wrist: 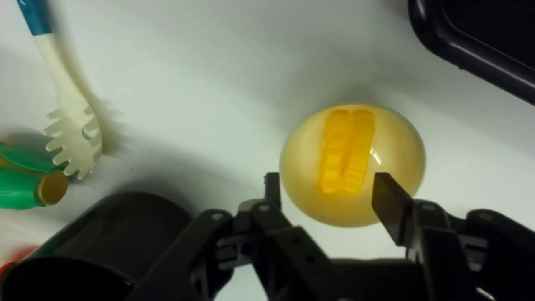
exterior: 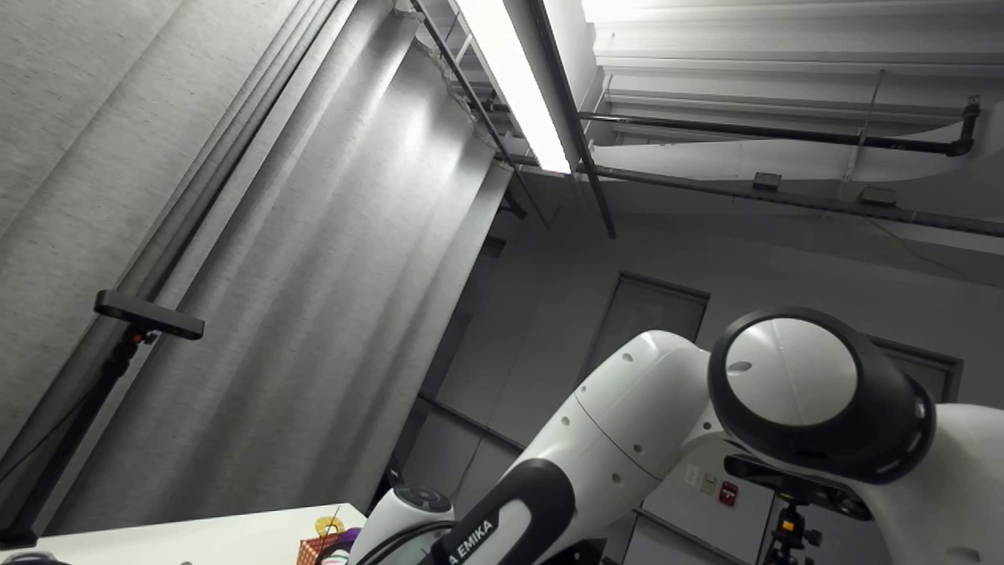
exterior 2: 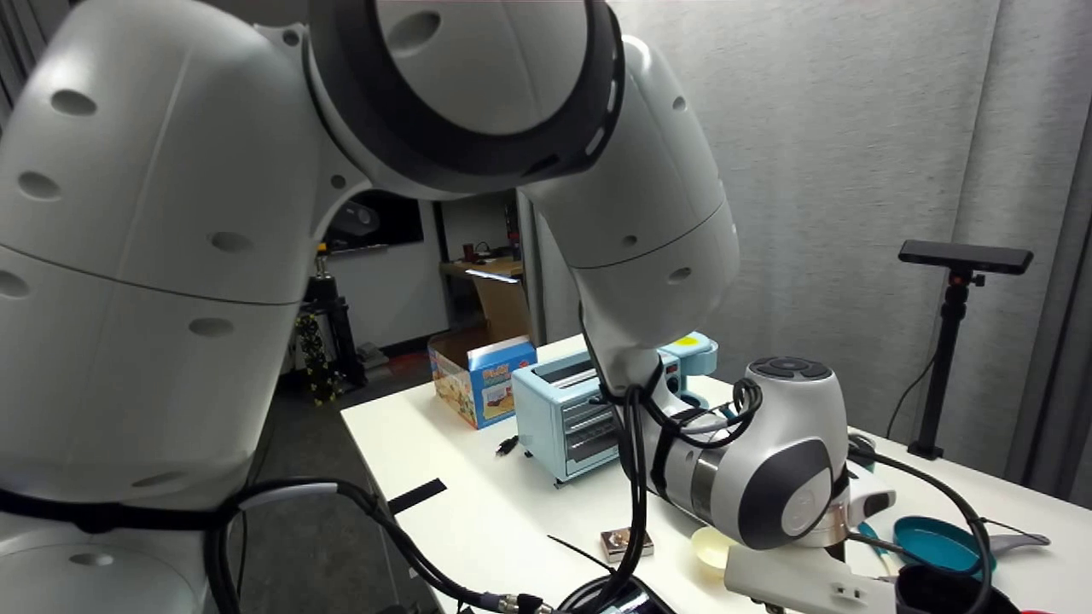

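Your jaws stand apart, a yellow ridged piece (wrist: 347, 150) just beyond them.
In an exterior view, a grey curtain (exterior: 337, 259) rises behind the white desk (exterior: 196, 541). In an exterior view, a light-blue toaster oven (exterior 2: 546, 422) stands on that desk. In the wrist view, the piece lies in a cream bowl (wrist: 305, 167); its long axis runs away from your jaws, leaning slightly right, its near end facing their gap.

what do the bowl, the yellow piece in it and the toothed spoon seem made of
Bowl: glossy, probably plastic, from the sharp highlight; glazed ceramic possible.
Yellow piece: likely moulded plastic, satin, with soft ridges.
Spoon: seemingly matte plastic, without bright highlights; teeth look moulded in.
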